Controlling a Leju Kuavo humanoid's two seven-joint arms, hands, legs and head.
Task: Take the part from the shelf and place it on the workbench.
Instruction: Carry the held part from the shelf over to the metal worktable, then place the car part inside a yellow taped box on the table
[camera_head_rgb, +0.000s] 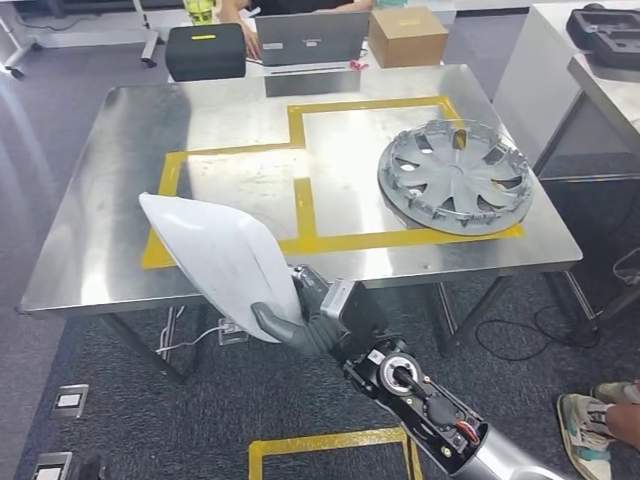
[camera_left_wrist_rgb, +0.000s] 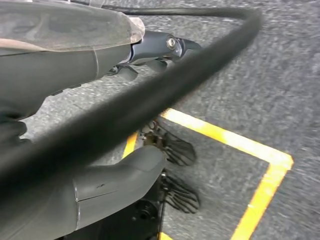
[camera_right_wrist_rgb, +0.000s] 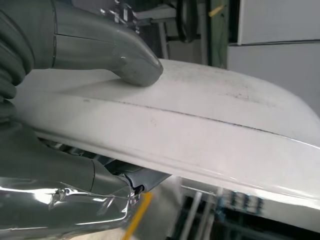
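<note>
Gripping the white part (camera_head_rgb: 219, 255) at its near end, right hand (camera_head_rgb: 302, 318) fingers (camera_right_wrist_rgb: 124, 55) press its top face, holding it over the steel worktop's (camera_head_rgb: 90, 240) front edge. Grey wheel cover (camera_head_rgb: 455, 175) lies far right. Left hand (camera_left_wrist_rgb: 113, 185): empty.

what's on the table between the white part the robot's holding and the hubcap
In the head view, only bare steel with yellow tape lines lies between the white part and the hubcap.
</note>
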